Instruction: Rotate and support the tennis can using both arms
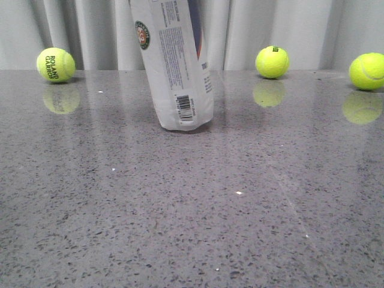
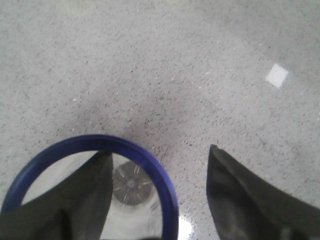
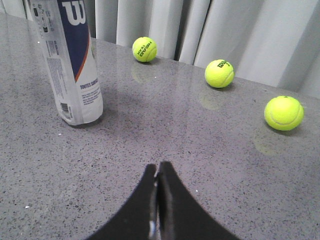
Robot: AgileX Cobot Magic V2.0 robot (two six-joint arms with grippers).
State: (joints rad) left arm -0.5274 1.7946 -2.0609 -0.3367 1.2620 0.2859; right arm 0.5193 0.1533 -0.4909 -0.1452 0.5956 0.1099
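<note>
The tennis can [image 1: 177,72] stands on its lobed base at the back middle of the table, tilted, with its top out of the front view. It also shows in the right wrist view [image 3: 75,65], with the navy band and white label. In the left wrist view I look down into its blue-rimmed mouth [image 2: 167,185]. My left gripper [image 2: 157,150] is open. One finger [image 2: 85,195] shows inside the rim and the other [image 2: 240,195] is outside, apart from the wall. My right gripper [image 3: 159,164] is shut and empty, well above the table and well away from the can.
Four yellow-green tennis balls lie along the table's back edge by the grey curtain: one at the left [image 1: 56,65], one behind the can, one right of the can [image 1: 272,62], one at the far right [image 1: 367,71]. The speckled grey tabletop [image 1: 192,210] stretches in front.
</note>
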